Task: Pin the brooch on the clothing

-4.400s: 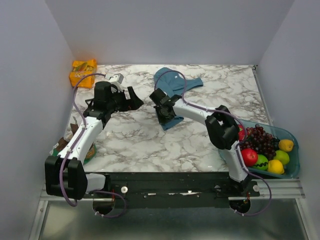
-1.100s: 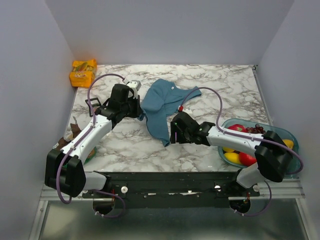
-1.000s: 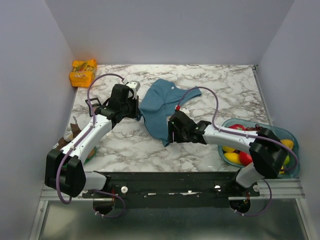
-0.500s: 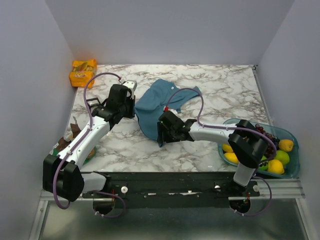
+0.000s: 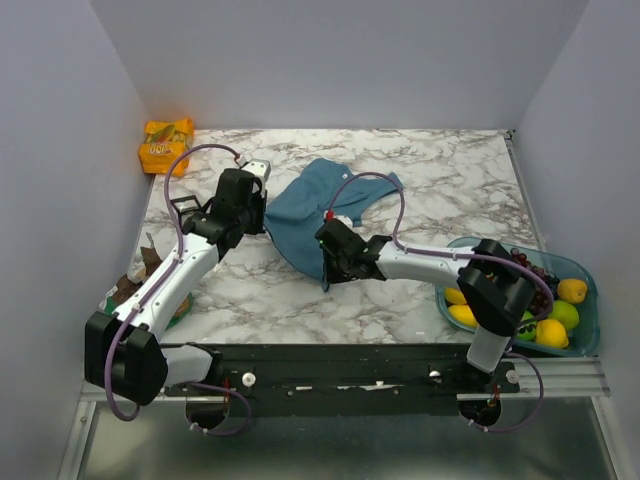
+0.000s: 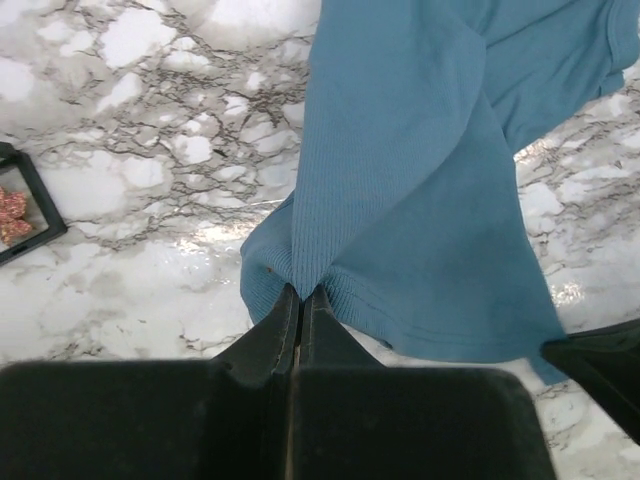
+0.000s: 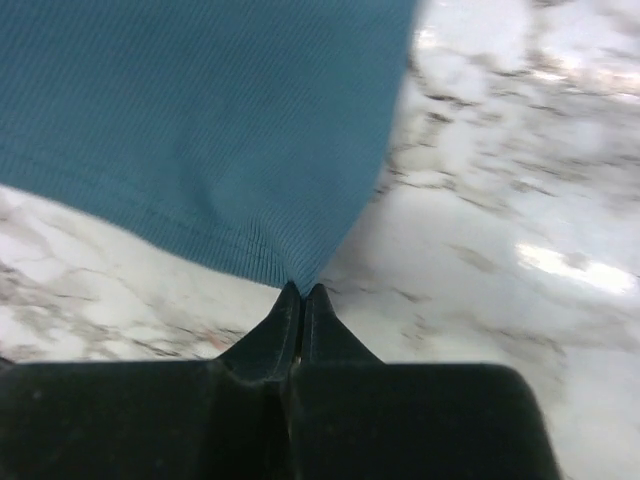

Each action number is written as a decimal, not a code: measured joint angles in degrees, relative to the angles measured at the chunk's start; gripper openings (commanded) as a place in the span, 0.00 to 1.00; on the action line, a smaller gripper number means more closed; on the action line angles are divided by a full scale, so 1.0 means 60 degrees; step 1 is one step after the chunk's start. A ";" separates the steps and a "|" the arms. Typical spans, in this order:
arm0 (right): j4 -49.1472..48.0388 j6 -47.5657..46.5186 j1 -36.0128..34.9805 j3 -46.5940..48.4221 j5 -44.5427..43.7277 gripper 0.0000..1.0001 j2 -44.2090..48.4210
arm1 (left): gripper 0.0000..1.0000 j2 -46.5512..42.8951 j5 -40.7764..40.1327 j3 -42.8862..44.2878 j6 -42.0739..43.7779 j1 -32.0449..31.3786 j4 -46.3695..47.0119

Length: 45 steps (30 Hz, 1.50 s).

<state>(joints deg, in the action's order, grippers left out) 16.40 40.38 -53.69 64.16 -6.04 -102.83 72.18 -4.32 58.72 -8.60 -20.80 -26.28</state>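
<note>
A marble table seen from above, with two robot arms reaching in from its near edge. A teal tank top, the clothing, lies partly bunched at the centre.

The left claw is pinched tight on the clothing's hem at its left side. The right claw is pinched tight on the nearest bottom corner. The hem runs on a slant between the two claws, from far left to near right.

The brooch, a tiny reddish flower, sits inside a small black-framed box on the table. It is not yet on the fabric. The box lies to the left of the left claw, about level with it and apart from the clothing. The left arm is clearly the nearer one to the brooch, though it would first have to let go of the hem.
</note>
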 measured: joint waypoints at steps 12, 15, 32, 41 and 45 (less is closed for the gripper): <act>0.4870 -0.1246 0.0000 0.1756 -0.4433 0.04 0.2911 | 0.00 -0.0652 -0.1472 -0.0007 0.0324 -0.1242 -0.0025; 0.5093 -0.1082 -0.0146 0.0863 -0.4554 0.27 0.3337 | 0.35 -0.0484 -0.0907 -0.0142 0.0153 -0.1647 -0.0204; 0.4408 0.0379 -0.1020 -0.2433 -0.2776 0.81 0.6998 | 0.99 -0.3253 0.2885 -0.3446 -0.3289 -0.1752 -0.0004; 0.2597 0.0353 0.0739 -0.4277 -0.1548 0.73 0.6798 | 0.98 -0.2342 0.1581 -0.4696 -0.4156 0.0168 0.0838; 0.2120 0.0346 0.0812 -0.4492 -0.1118 0.71 0.6816 | 0.91 -0.2095 0.1162 -0.4972 -0.4302 0.0208 0.1118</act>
<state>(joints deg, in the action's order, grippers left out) 29.12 42.46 -48.82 37.21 -12.75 -61.93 59.61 2.66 28.88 -34.41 -19.55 -19.57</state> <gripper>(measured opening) 0.728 0.970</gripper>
